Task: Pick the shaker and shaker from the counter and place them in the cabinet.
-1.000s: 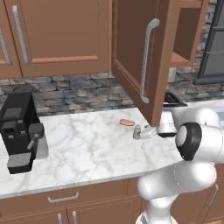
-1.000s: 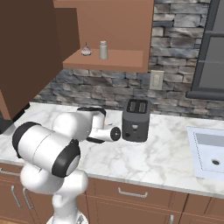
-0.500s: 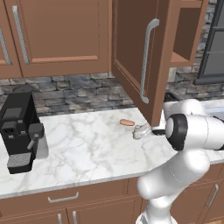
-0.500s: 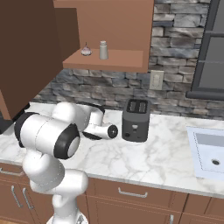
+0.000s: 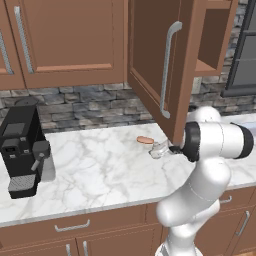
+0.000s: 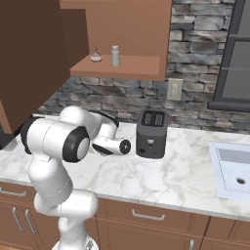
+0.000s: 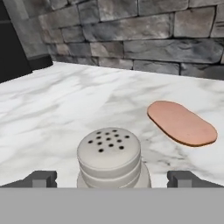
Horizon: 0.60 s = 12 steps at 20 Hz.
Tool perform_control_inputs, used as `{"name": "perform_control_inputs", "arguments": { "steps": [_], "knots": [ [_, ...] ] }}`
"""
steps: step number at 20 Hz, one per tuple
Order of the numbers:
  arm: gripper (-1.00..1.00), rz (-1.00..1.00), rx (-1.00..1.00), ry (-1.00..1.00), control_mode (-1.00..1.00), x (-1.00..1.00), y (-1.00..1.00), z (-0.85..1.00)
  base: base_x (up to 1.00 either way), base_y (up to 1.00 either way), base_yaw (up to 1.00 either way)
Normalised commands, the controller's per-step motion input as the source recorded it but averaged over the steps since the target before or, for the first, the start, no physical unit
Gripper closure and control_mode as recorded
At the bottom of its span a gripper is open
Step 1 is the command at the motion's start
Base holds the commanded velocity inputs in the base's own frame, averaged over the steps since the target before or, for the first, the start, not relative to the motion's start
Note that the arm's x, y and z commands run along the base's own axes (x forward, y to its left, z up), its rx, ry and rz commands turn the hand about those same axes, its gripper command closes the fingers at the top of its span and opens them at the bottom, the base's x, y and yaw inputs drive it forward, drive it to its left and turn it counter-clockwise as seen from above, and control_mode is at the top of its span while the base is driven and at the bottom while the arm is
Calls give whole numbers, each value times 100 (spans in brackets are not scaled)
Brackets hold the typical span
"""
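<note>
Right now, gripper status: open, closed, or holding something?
Gripper: open, one fingertip on either side of the shaker on the counter, not gripping it.

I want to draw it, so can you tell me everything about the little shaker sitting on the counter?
The shaker is a small pale grey cylinder with a rounded cap dotted with dark holes. It stands upright on the white marble counter, beside a flat orange-brown sausage piece, not touching it. The open jaws of the gripper stand either side of it.
</note>
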Motion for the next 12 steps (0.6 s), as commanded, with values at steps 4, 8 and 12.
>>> {"name": "perform_control_inputs", "arguments": {
  "steps": [4,8,12],
  "knots": [
    [-100,-4,0,0,-100,10,0,-7,0,0,0],
    [100,0,0,0,-100,0,1,0,0,0,0],
    [100,0,0,0,-100,0,0,0,0,0,0]
  ]
}}
